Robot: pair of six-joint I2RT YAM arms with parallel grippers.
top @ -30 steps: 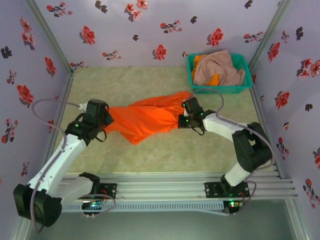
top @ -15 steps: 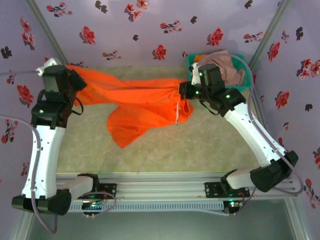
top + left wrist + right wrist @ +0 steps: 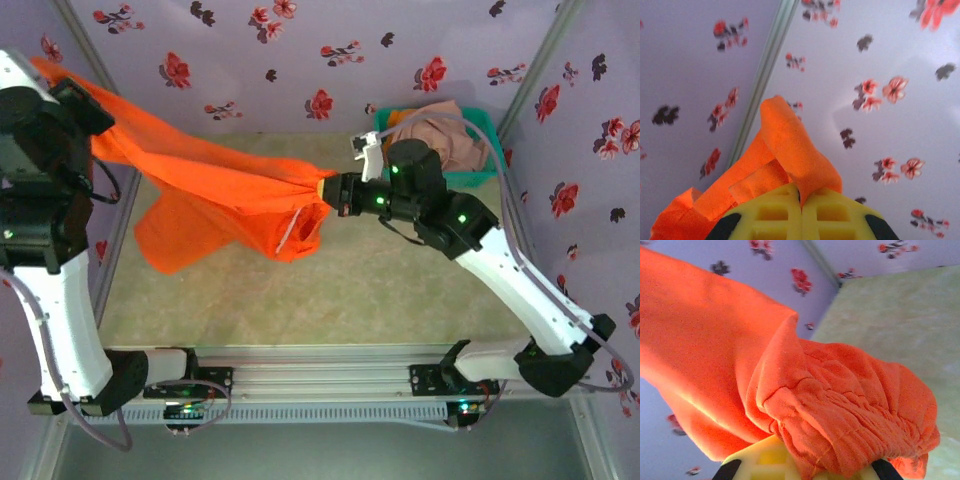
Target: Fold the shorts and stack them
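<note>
A pair of bright orange shorts (image 3: 215, 185) hangs stretched in the air between both arms, one leg drooping toward the mat. My left gripper (image 3: 62, 85) is raised high at the far left, shut on an orange corner (image 3: 790, 150) pinched between its yellow fingers (image 3: 775, 212). Over the middle of the table my right gripper (image 3: 335, 193) is shut on the gathered waistband (image 3: 855, 415), which hides its fingertips. In the teal basket (image 3: 440, 178) at the back right lie pink-beige shorts (image 3: 440, 135) over a bit of another orange pair (image 3: 403, 118).
A pale green mat (image 3: 400, 280) covers the table floor. Floral walls (image 3: 300, 60) close in the back and both sides. A metal rail (image 3: 330, 365) with the arm bases runs along the near edge.
Both arms lifted the orange shorts off the mat. The left gripper rose up and to the far left; the right gripper moved left and pulled the cloth taut.
</note>
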